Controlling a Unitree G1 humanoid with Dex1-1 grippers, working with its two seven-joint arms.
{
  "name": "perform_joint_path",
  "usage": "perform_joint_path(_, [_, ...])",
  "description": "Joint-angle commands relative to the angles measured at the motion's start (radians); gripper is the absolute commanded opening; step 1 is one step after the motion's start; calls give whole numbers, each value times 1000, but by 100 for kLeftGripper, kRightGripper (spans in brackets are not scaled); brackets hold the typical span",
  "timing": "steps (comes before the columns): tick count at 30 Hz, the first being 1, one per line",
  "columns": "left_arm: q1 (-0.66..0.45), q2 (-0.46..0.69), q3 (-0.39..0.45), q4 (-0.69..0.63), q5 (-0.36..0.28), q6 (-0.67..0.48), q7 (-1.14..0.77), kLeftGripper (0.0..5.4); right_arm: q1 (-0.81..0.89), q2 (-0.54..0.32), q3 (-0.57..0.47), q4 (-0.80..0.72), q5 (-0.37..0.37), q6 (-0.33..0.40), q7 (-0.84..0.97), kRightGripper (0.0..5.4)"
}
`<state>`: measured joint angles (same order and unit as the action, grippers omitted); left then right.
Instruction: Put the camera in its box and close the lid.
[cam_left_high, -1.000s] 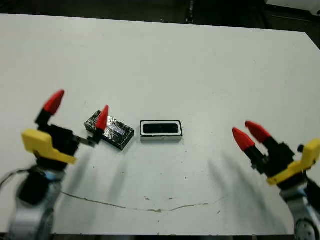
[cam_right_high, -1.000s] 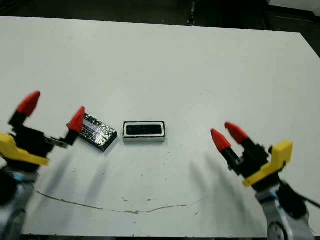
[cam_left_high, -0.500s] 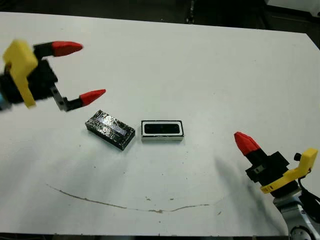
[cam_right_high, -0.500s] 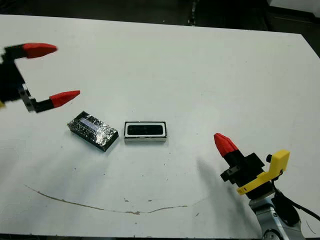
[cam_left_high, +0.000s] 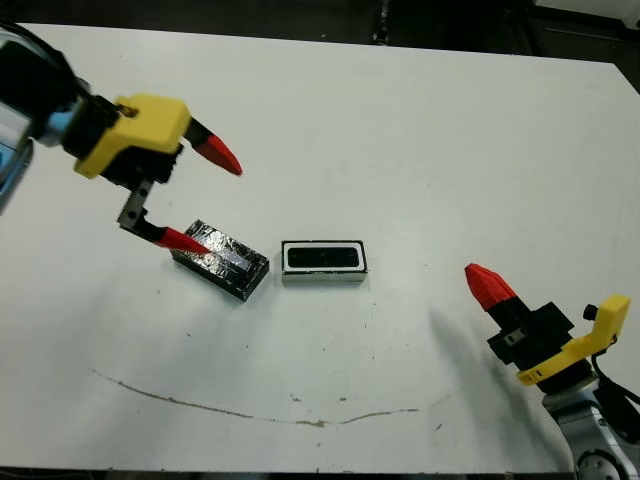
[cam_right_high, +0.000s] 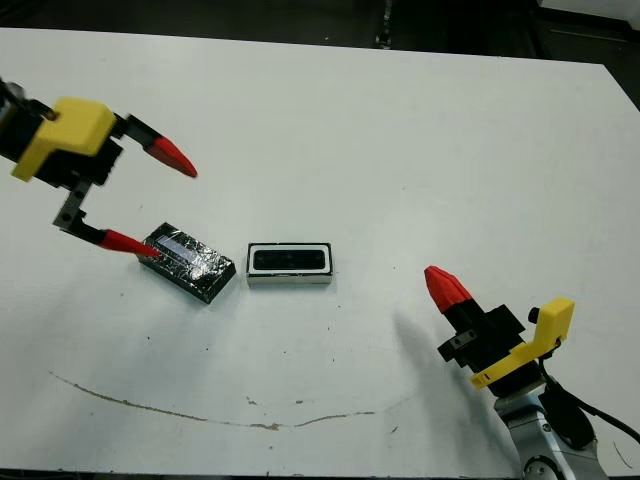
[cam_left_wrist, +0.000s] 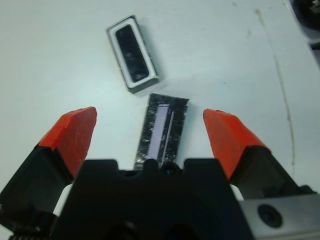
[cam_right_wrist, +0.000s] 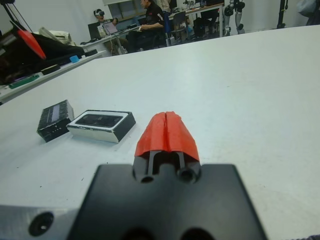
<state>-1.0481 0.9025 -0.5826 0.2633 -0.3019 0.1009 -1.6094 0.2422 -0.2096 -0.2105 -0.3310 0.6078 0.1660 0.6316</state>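
Observation:
The box (cam_left_high: 323, 275), a small tray with a white rim and light and dark sides, sits mid-table with the black camera (cam_left_high: 322, 257) lying inside it. To its left the speckled black lid (cam_left_high: 222, 258) lies flat on the table at an angle. My left gripper (cam_left_high: 200, 198) hovers open above the lid's left end, one red fingertip (cam_left_high: 180, 238) well above the lid's edge. The left wrist view shows the lid (cam_left_wrist: 162, 130) between the spread fingers and the box (cam_left_wrist: 120, 35) beyond. At the table's right front my right gripper (cam_left_high: 485, 283) is shut and holds nothing.
A thin dark crack line (cam_left_high: 250, 412) runs along the white table (cam_left_high: 420, 130) near its front edge. In the right wrist view, people (cam_right_wrist: 150, 15) sit at desks far beyond the table.
My left arm swung from the table's left front, turned and came over the lid with fingers spread. My right gripper's fingers came together and it drew back slightly.

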Motion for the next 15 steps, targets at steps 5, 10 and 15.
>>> perform_joint_path(5, [-45, -20, -126, 97, -13, -59, -5, 540, 4, -23, 3, 10, -12, -1, -5, 1])
perform_joint_path(10, [-34, -50, -136, 137, -5, -74, -5, 540, 1, -25, 7, 6, -20, 4, -15, 1])
perform_joint_path(15, [-13, -76, -124, 184, 13, -123, -5, 540, -1, -26, 13, 9, -12, 6, -9, 1])
